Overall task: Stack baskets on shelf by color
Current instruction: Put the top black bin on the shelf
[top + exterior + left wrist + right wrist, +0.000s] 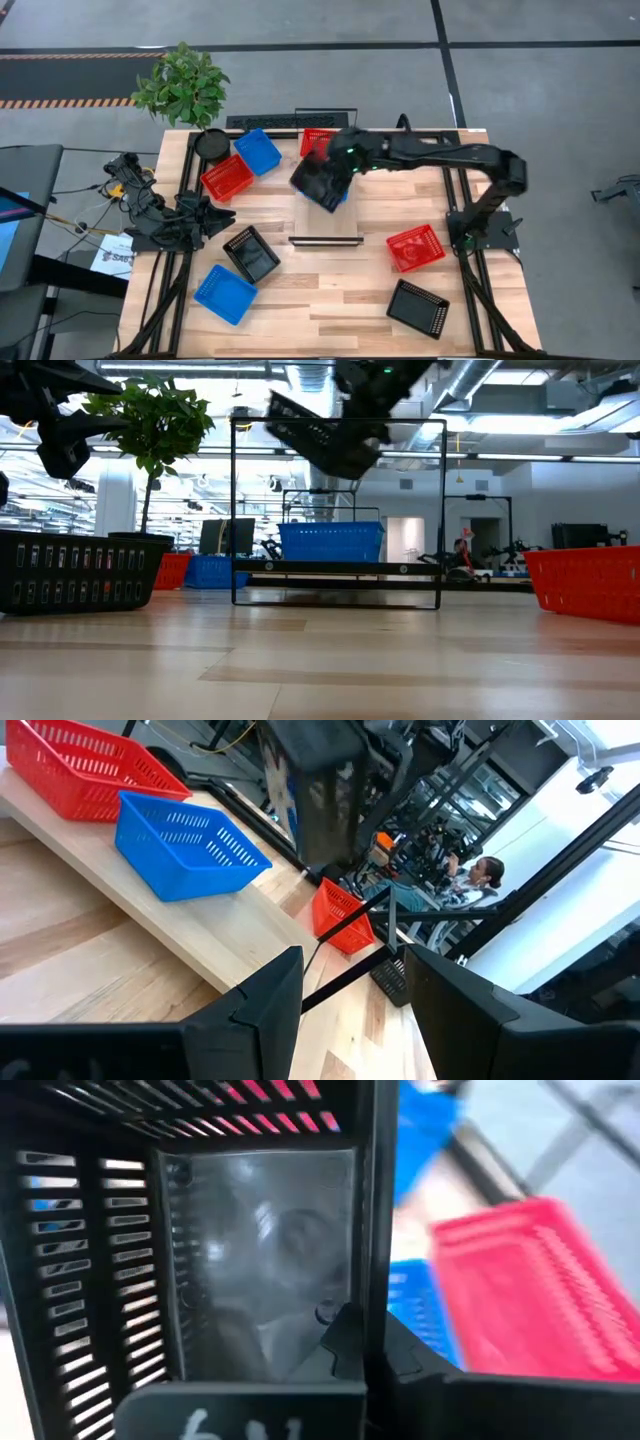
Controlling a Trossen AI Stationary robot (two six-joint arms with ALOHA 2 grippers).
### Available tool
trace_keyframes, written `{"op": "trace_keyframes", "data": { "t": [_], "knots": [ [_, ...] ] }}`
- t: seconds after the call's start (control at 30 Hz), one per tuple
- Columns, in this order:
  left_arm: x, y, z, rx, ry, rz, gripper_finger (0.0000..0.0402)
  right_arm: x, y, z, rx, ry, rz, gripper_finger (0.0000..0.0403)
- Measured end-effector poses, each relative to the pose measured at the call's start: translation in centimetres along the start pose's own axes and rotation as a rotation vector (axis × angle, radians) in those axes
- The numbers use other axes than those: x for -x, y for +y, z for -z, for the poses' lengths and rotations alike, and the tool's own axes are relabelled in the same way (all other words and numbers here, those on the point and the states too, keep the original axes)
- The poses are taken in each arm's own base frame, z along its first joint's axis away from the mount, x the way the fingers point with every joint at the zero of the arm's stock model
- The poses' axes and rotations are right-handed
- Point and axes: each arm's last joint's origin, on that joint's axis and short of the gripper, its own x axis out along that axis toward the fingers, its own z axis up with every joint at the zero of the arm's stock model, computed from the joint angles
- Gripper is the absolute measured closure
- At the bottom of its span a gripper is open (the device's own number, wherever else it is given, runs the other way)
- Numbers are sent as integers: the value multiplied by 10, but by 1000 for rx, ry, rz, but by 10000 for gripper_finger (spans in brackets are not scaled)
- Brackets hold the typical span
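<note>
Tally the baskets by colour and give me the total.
Red baskets: 3
Blue baskets: 3, one on the shelf
Black baskets: 3, one held above the shelf by the right gripper
Total: 9
The left gripper waits, open, at the table's left side.

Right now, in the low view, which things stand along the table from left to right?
Black perforated plastic basket → small blue mesh basket → larger-looking blue mesh basket on the black-framed wooden shelf → red mesh plastic basket.
</note>
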Motion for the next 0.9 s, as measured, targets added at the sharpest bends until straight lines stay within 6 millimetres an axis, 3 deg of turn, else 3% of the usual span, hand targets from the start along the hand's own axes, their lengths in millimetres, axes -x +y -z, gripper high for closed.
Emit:
{"op": "trace_keyframes", "data": {
  "t": [0.17,0.37,0.9],
  "knots": [
    [0,0,0,3,0,0,234,-23,19,-6,100,91,-55,396],
    [0,0,0,2,0,-1,234,-33,35,-1,183,193,-100,399],
    [0,1,1,-16,7,-7,234,-37,39,17,218,367,-177,394]
  ]
}}
